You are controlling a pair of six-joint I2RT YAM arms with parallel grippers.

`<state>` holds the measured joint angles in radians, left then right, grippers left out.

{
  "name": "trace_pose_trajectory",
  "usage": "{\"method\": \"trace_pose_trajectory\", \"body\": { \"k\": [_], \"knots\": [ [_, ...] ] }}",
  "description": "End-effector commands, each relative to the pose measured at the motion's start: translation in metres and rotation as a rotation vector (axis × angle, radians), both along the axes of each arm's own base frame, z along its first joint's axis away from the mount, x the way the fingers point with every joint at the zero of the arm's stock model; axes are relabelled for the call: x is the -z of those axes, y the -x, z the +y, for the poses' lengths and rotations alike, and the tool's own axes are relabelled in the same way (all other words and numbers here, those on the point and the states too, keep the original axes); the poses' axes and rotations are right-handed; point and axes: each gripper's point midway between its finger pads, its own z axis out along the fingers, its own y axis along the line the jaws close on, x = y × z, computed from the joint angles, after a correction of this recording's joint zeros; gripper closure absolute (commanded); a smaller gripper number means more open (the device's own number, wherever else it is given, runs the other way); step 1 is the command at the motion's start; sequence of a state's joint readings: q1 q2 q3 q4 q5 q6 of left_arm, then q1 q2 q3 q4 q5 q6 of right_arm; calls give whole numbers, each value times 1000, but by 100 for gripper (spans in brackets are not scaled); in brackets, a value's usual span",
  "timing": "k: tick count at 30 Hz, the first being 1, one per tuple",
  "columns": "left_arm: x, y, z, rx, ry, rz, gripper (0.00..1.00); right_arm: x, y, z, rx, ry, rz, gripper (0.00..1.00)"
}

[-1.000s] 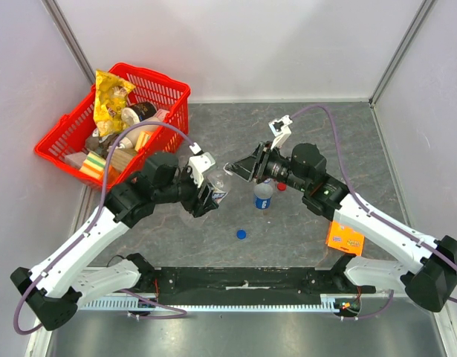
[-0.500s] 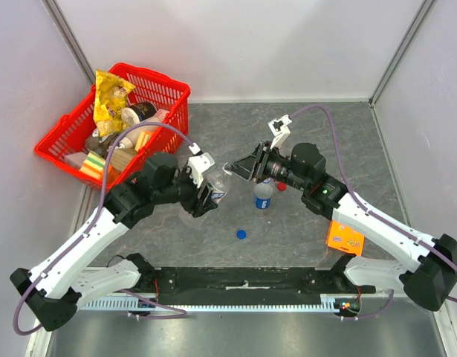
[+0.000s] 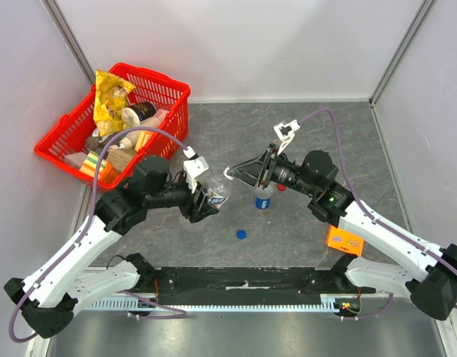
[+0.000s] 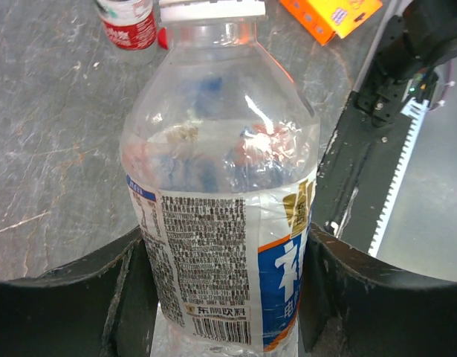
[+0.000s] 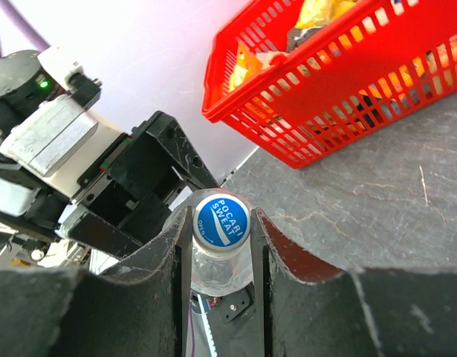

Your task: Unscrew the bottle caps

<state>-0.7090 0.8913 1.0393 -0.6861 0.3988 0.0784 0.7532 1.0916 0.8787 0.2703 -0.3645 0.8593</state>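
My left gripper (image 3: 206,195) is shut on a clear bottle with a pale label (image 4: 221,223) and holds it tilted above the table. Its white cap with a blue centre (image 5: 221,221) sits on the neck. My right gripper (image 5: 221,223) is closed on that cap, one finger on each side; it also shows in the top view (image 3: 232,172). A blue-labelled bottle (image 3: 263,197) stands uncapped just right of it. A blue cap (image 3: 241,234) lies in front. A red-labelled bottle (image 4: 128,22) stands uncapped with a red cap (image 4: 162,37) beside it.
A red basket (image 3: 172,89) of snacks stands at the back left. An orange box (image 3: 344,239) lies at the front right under my right arm. A black rail (image 3: 243,281) runs along the near edge.
My right wrist has turned and its forearm has swung right, with the fingers still at the cap. My left arm has drawn back slightly to the left with the bottle.
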Motion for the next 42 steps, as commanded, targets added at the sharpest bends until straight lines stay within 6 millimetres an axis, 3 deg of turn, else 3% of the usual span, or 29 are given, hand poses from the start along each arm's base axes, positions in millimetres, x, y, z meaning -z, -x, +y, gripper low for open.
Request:
{"method": "trace_pose_trajectory", "body": {
  "k": [1,17,33,42],
  "knots": [
    [-24,16,-14,95,120,-10,78,-40,22,-6,-73,-100,-161,100],
    [-51,60,-34,369,259,74,78,-57,67,-21,-216,-99,-446,100],
    [-99,130,-31,852,456,215,80,-85,123,-41,-384,-238,-695,100],
    [-102,137,-28,920,466,279,82,-88,146,-49,-464,-281,-806,100]
  ]
}}
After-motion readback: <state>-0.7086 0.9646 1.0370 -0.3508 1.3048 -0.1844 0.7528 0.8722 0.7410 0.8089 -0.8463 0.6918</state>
